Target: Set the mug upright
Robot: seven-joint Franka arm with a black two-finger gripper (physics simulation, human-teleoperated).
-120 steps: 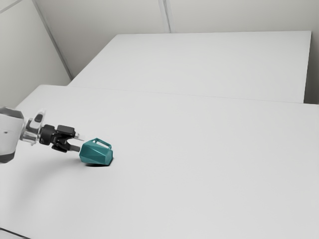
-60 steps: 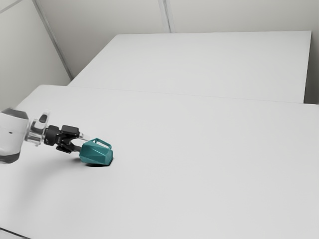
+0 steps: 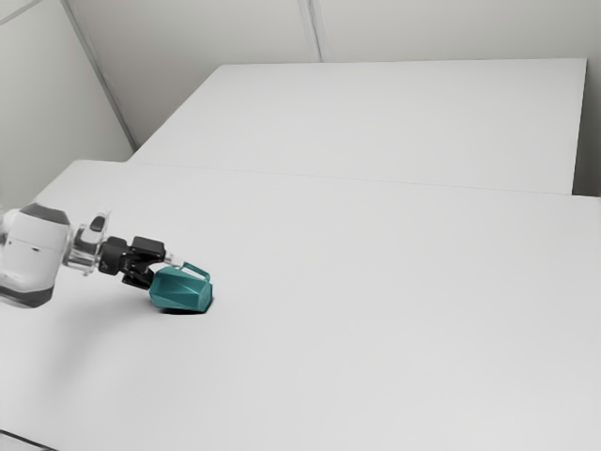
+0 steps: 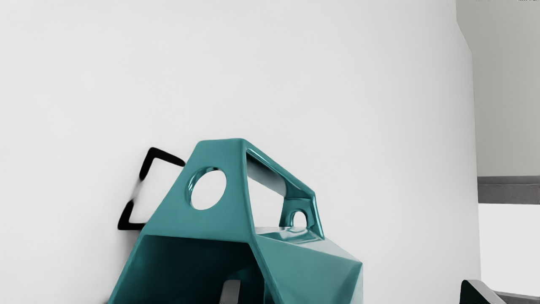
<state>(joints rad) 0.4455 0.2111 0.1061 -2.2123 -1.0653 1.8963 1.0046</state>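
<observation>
Exterior view, left: a shiny teal many-sided mug (image 3: 181,290) lies tipped. Black two-finger gripper (image 3: 161,270) jaws stand wide — one finger (image 4: 230,292) at its mouth, one outside, likely to pinch its wall.

Free room on the table (image 3: 376,310) beyond the mug (image 3: 181,291), its side wall (image 4: 303,274) between the spread fingers (image 3: 174,260)

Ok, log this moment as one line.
task: set mug upright | mug: on its side on table, mouth toward tool | tool: open, one finger in mouth, other outside | status: not upright
</observation>
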